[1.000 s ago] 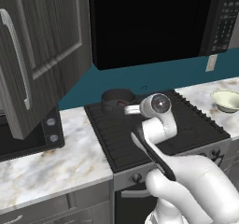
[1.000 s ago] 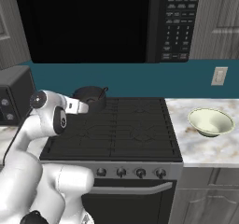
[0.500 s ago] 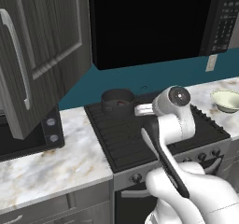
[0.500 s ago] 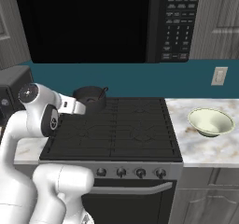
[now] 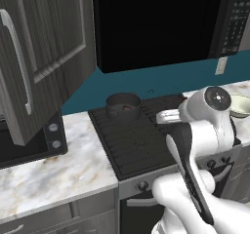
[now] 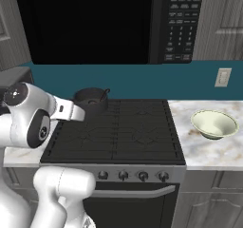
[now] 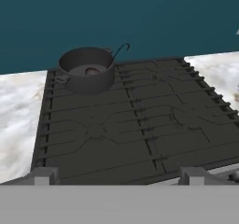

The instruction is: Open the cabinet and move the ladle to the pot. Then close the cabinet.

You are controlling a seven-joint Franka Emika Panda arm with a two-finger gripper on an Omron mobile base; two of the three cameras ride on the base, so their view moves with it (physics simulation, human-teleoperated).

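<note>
The cabinet (image 5: 49, 48) hangs at the upper left with its dark woodgrain door swung open toward me, silver handle (image 5: 17, 67) facing out. On the stove's back left burner stands the short dark pot (image 5: 123, 105) (image 6: 91, 100) (image 7: 87, 69). The ladle (image 7: 117, 54) rests inside it, its bowl down in the pot and its thin curved handle (image 6: 105, 93) leaning over the rim. My gripper (image 7: 119, 176) is open and holds nothing. It hovers over the front of the stove and faces the pot from a distance.
The black stove top (image 6: 118, 132) spans the middle, under a black microwave (image 5: 156, 23). A pale bowl (image 6: 214, 123) sits on the marble counter to the right. A dark appliance (image 5: 29, 140) stands on the counter below the open cabinet door.
My arm has drawn back from the pot toward the stove's front, its big joint swinging right in the left base view. The jaws stay open. Pot and ladle have not moved.
</note>
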